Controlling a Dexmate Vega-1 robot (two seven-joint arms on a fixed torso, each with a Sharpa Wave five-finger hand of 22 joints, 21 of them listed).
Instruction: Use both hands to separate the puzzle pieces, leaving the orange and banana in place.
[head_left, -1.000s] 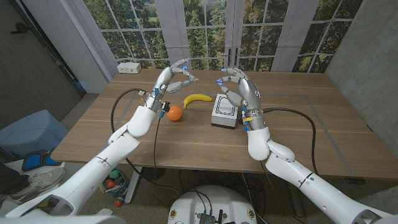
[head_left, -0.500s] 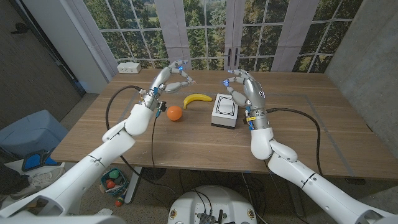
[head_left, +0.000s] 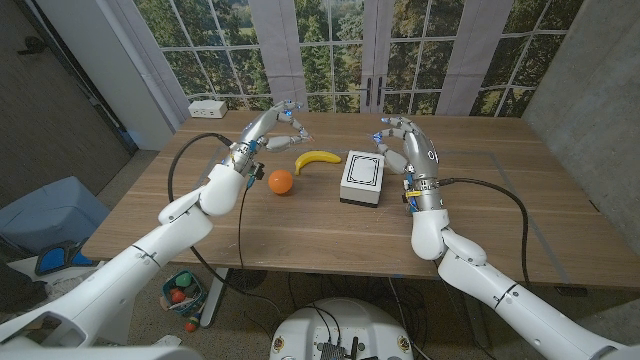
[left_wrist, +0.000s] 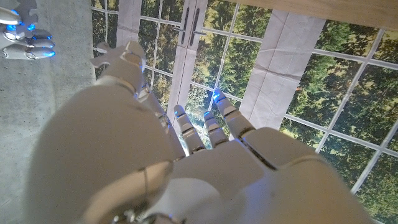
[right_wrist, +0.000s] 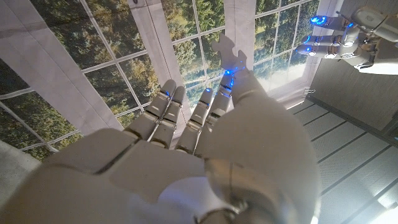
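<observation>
Your left robot hand is up over the desk in the upper middle of the frame, pinching one white puzzle piece at its fingertips. Your right robot hand is raised well apart from it, pinching the other piece. Between them on the desk lie the banana, the orange and a white box.

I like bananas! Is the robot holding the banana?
No, the banana lies on the table between the hands, touched by neither.
</observation>
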